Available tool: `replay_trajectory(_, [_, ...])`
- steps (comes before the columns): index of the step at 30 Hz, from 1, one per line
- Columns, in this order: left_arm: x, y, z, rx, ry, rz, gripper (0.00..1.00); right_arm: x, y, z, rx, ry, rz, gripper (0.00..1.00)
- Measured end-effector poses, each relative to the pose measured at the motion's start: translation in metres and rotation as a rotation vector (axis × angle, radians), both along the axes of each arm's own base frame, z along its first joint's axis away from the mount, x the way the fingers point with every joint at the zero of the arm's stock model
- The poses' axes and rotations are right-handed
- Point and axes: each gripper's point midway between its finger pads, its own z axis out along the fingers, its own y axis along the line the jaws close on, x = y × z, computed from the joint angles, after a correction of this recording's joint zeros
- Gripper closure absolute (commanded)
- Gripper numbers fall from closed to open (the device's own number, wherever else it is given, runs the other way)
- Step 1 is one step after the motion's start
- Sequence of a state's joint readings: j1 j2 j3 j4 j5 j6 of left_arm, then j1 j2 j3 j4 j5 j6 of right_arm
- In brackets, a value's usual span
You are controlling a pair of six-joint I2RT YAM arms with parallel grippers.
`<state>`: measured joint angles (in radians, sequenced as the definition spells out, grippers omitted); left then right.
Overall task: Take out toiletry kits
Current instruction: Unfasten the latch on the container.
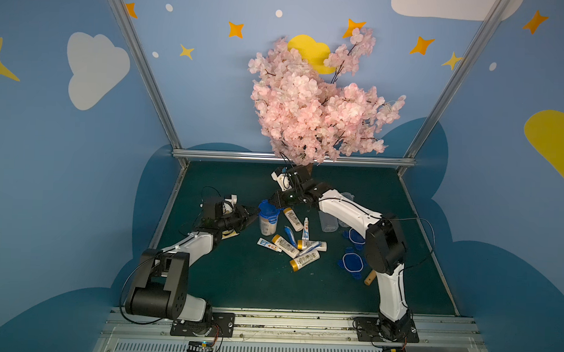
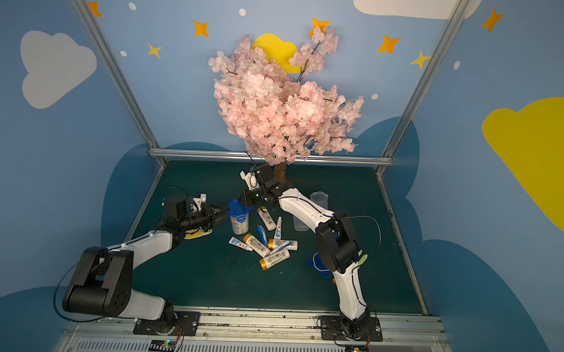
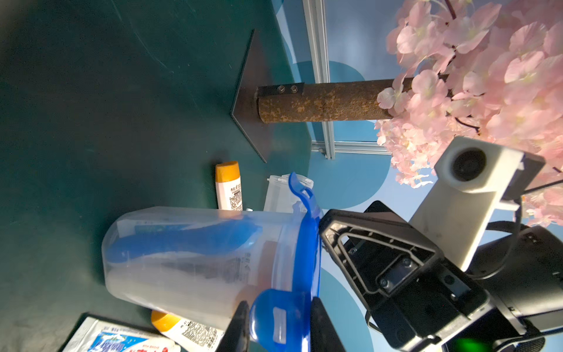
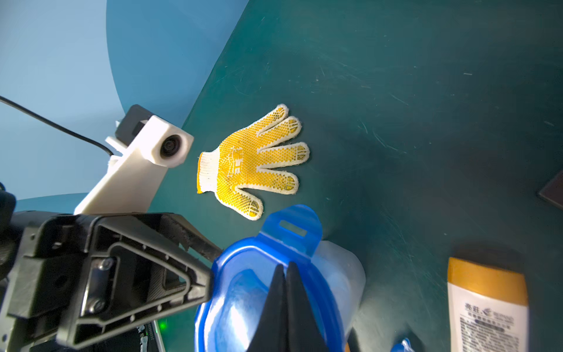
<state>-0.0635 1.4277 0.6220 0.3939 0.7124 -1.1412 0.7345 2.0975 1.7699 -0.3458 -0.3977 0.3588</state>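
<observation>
Pincers meet at one jar [image 1: 267, 223] standing at the centre of both top views, its blue lid [image 4: 243, 292] on. The right pincer [image 4: 285, 266] is fully closed and empty. Its joined tips rest on the lid, probably to pin the jar to the table [image 1: 238, 285] during unclipping. The left pincer [image 3: 279, 301] is closed partway on a blue clip flap [image 3: 277, 323] at the lid's edge, which seems pinched between its fingers.

One kit sits inside the jar: a blue wrapped piece [image 3: 182, 240] and a bottle [image 3: 231, 265] show through the wall. Other kits [image 1: 292, 245] lie loose on the table at the jar's lower right.

Another bottle [image 4: 487, 307], at the lower right of the right wrist view, bears Chinese characters and print too fine to read. A tube [image 3: 122, 338] at the lower left of the left wrist view shows blue-red lettering, cut off.
</observation>
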Motion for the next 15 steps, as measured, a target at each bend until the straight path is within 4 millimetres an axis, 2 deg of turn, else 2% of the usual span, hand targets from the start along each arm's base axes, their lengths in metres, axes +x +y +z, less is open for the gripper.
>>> replay_trajectory(3, [-0.003, 0.002, 0.001, 0.021, -0.005, 0.001, 0.97, -0.002, 0.001, 0.000, 0.005, 0.004, 0.008, 1.00])
replay_trajectory(15, [-0.022, 0.005, 0.000, 0.081, -0.029, -0.014, 0.98, -0.025, 0.007, 0.005, 0.000, 0.004, 0.037, 1.00])
